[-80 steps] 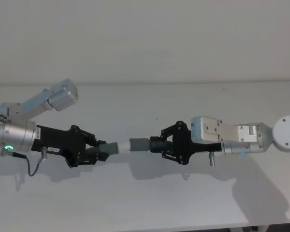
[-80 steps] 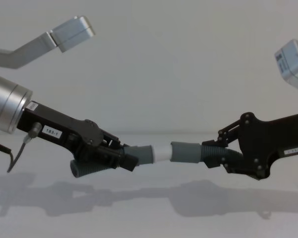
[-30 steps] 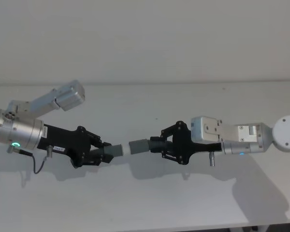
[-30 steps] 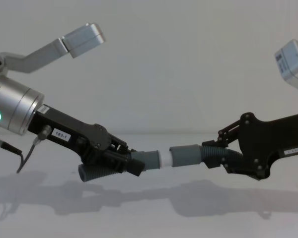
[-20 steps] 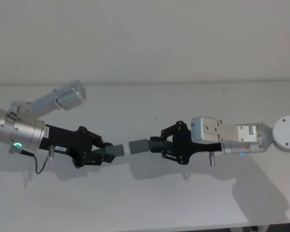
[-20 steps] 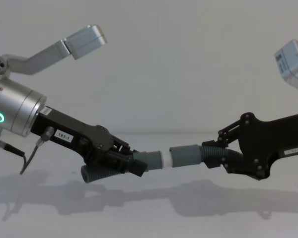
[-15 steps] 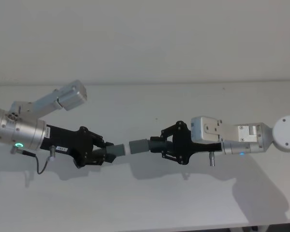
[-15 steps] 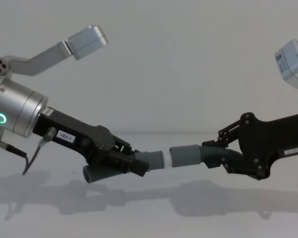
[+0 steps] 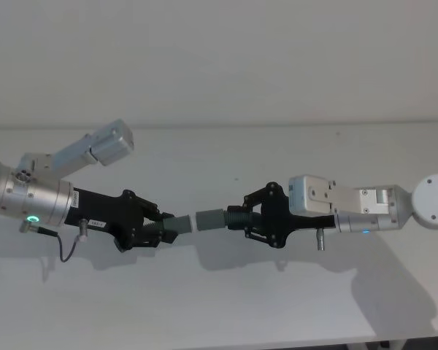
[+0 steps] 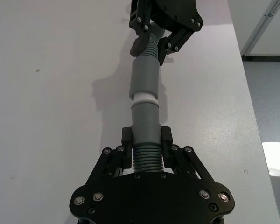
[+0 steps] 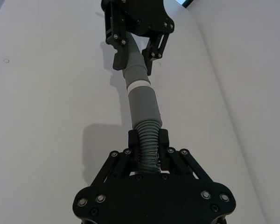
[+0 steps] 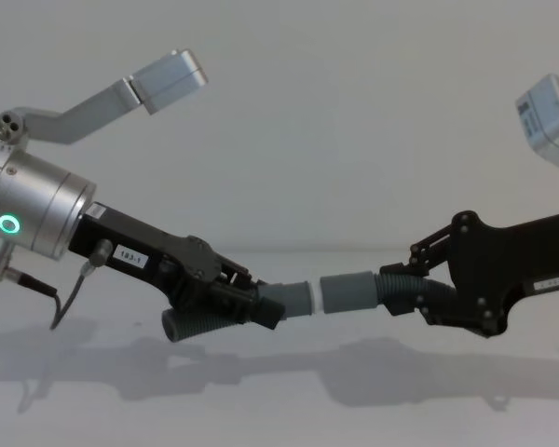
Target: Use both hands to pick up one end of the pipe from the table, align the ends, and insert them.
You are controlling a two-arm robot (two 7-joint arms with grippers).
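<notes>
Both pipe pieces hang in the air above the white table (image 9: 204,306), lined up end to end. My left gripper (image 9: 160,232) is shut on the back of the smooth grey cuff of the left pipe piece (image 12: 293,298). Its white tip (image 10: 144,99) shows as a narrow band at the mouth of the grey cuff (image 12: 347,291) on the right pipe piece. My right gripper (image 9: 247,219) is shut on that piece's ribbed part (image 11: 149,135). In the left wrist view the two pieces form one straight line, with the right gripper (image 10: 158,35) at the far end.
A grey camera block (image 9: 108,142) sticks up from my left arm on a bracket. A white camera box (image 9: 314,195) sits on my right wrist. A plain wall rises behind the table, whose front edge (image 9: 277,343) runs along the bottom of the head view.
My left gripper has moved to the right with its piece. The white tip has slid further into the cuff, leaving a thin band. The right arm has held still.
</notes>
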